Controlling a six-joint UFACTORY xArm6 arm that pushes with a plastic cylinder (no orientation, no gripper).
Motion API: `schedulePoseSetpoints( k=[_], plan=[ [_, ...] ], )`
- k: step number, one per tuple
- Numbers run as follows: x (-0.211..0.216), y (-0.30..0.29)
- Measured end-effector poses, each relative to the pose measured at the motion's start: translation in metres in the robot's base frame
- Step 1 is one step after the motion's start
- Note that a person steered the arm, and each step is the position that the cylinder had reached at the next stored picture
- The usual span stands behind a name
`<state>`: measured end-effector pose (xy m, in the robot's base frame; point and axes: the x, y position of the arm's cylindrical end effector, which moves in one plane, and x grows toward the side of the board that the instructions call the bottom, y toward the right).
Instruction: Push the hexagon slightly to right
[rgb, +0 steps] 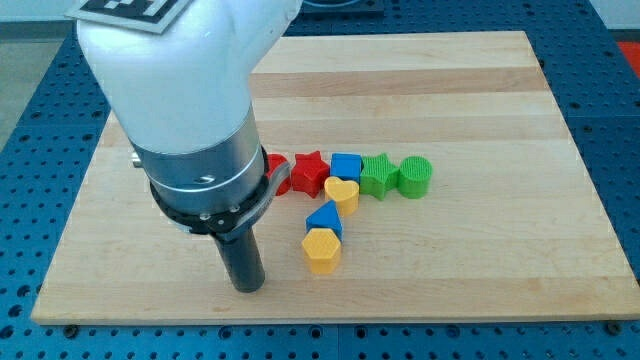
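Observation:
A yellow hexagon (322, 250) lies near the board's bottom middle. My tip (247, 287) is on the board to the hexagon's left, about a block's width away and slightly lower in the view. A blue triangle (325, 218) touches the hexagon's top edge. A yellow heart (342, 193) sits just above the triangle.
A row of blocks runs across the middle: a red block (277, 171) partly hidden by the arm, a red star (311, 172), a blue block (346, 166), a green star (377, 175), a green cylinder (415, 177). The wooden board (480, 90) lies on a blue perforated table.

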<state>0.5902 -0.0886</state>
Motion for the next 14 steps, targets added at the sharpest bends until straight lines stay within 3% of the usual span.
schedulePoseSetpoints(
  k=[14],
  plan=[
    [-0.035,0.061]
  ],
)
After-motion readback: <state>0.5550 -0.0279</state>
